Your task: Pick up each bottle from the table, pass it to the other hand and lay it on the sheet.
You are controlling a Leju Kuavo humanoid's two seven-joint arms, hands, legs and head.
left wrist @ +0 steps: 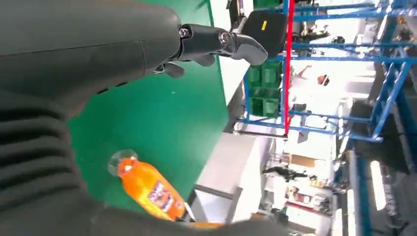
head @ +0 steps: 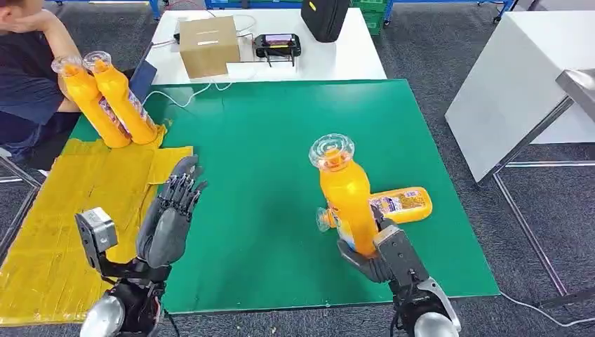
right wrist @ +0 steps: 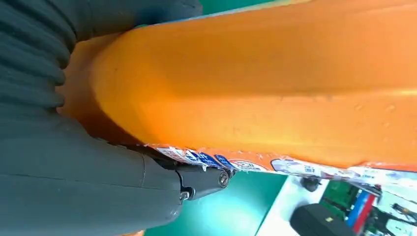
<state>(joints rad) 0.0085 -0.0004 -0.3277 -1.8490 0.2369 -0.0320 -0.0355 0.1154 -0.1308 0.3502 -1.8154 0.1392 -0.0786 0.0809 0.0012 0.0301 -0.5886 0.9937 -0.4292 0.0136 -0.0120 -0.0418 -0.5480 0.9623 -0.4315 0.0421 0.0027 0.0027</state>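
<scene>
Your right hand (head: 382,253) grips an upright orange bottle (head: 345,193); your left hand (head: 172,210) is released, fingers spread, above the table (head: 266,140).

Bare green table (head: 266,140) lies between the hands (a lying bottle (head: 396,205) crowds the right hand (head: 382,253)).

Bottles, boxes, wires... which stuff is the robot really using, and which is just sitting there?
For the job: held bottle in the right hand; lying bottle; two standing bottles; yellow sheet; left hand, open.

Just lying about: cardboard box; black bag; small device; white cable.
</scene>
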